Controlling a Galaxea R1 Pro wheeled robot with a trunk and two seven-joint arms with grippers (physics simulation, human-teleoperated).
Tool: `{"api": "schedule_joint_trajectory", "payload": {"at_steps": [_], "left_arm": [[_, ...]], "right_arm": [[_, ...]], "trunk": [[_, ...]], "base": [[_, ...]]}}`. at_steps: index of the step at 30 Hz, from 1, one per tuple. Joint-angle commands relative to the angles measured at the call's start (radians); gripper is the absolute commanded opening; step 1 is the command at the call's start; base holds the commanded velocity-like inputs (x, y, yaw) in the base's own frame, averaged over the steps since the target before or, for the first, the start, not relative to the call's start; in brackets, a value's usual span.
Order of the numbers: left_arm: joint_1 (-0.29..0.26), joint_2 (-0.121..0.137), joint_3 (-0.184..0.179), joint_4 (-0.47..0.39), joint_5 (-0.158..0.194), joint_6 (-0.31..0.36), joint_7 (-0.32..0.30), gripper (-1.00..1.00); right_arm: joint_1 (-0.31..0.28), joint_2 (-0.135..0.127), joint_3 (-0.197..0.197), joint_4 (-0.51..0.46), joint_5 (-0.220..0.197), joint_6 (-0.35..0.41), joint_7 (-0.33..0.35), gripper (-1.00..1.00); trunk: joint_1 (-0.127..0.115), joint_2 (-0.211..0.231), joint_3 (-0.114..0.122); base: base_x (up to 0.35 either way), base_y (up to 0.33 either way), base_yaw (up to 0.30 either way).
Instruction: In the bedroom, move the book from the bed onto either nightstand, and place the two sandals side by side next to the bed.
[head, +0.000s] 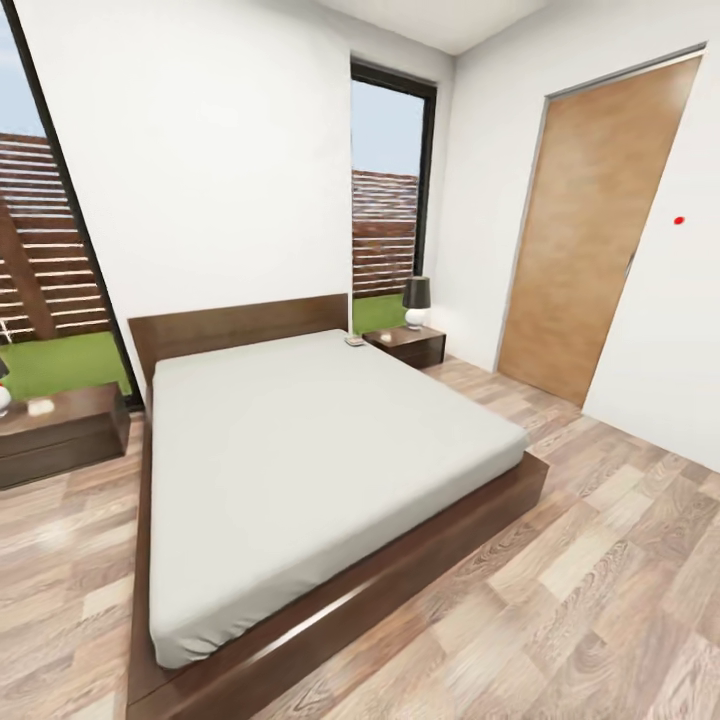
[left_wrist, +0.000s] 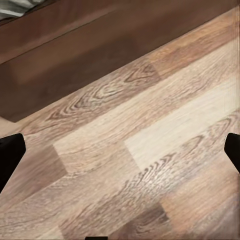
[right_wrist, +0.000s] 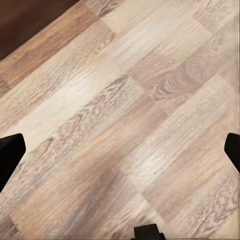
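On my left wrist feed the left gripper (left_wrist: 120, 150) has its two dark fingertips (left_wrist: 10, 155) at opposite edges of the picture, so it is spread wide with nothing between them. Under it is wood-plank floor (left_wrist: 150, 150), and across the far part of that view runs the dark brown side of the bed frame (left_wrist: 100, 45), with a sliver of pale mattress at one corner.

The right gripper (right_wrist: 120, 150) looks the same on my right wrist feed: fingertips (right_wrist: 10, 152) far apart, holding nothing, bare planks below and a dark brown patch at one corner of the view.

From the head camera I look across the bedroom at the bed (head: 330, 600) from near its foot corner. The off-white mattress (head: 300, 460) is plain. At its far corner by the headboard (head: 240, 325), next to the right-hand nightstand, lies a small flat thing (head: 354, 341) that may be the book; it is too small for me to tell.

That nightstand (head: 410, 348) carries a lamp with a dark shade (head: 416, 300). The other nightstand (head: 60, 435) stands at the left edge of the view, with a small white object on top. Tall windows (head: 385, 200) show grass and a slatted fence, and a wooden door (head: 590, 220) is on the right wall.
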Motion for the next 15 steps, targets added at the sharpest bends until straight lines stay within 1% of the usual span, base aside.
{"api": "schedule_joint_trajectory", "payload": {"at_steps": [1, 15], "left_arm": [[0.0, 0.0, 0.0, -0.001, 0.002, -0.002, 0.0, 1.0], [0.0, 0.0, 0.0, -0.001, 0.002, -0.001, 0.0, 1.0]], "right_arm": [[-0.001, 0.0, 0.002, 0.001, -0.009, -0.003, 0.0, 1.0], [-0.001, 0.0, 0.002, 0.001, -0.009, -0.004, 0.0, 1.0]], "trunk": [[0.0, 0.0, -0.001], [0.0, 0.0, -0.001]], "base": [[0.0, 0.0, -0.3], [0.0, 0.0, -0.3]]}}
